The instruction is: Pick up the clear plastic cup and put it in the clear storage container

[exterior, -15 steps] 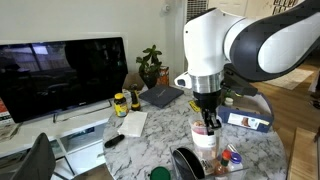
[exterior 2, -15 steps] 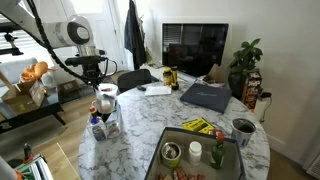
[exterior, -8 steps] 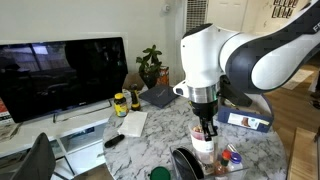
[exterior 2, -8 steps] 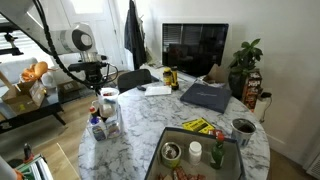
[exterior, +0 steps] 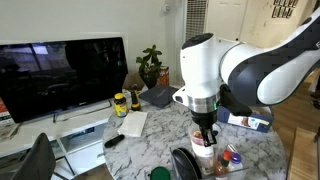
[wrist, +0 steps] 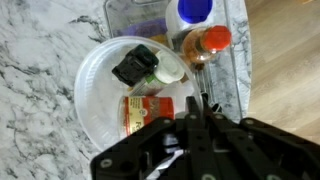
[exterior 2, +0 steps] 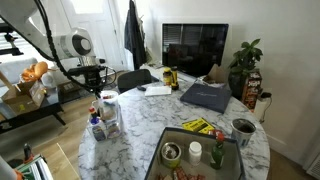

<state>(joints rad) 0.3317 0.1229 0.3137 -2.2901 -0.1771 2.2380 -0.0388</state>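
Note:
The clear plastic cup (wrist: 110, 85) is whitish and seen from above in the wrist view, with a black item and a red-labelled item inside it. My gripper (wrist: 196, 108) is shut on its rim. The clear storage container (wrist: 235, 60) holds a blue-capped bottle and a red-capped bottle. In both exterior views the gripper (exterior: 205, 135) (exterior 2: 98, 98) points straight down with the cup (exterior: 204, 150) (exterior 2: 108, 93) under it, right over the container (exterior: 230, 161) (exterior 2: 106, 127). I cannot tell whether the cup rests in the container.
A dark round bowl (exterior: 186, 163) sits close beside the cup. A blue-edged box (exterior: 247, 120) lies behind the arm. A yellow-labelled jar (exterior: 120, 103), a laptop (exterior 2: 207, 95), a tray (exterior 2: 195, 150) and a TV (exterior: 62, 75) are on or behind the marble table, whose edge (wrist: 245, 110) is near.
The arm has moved down, and the cup in the gripper has come down with it over the container.

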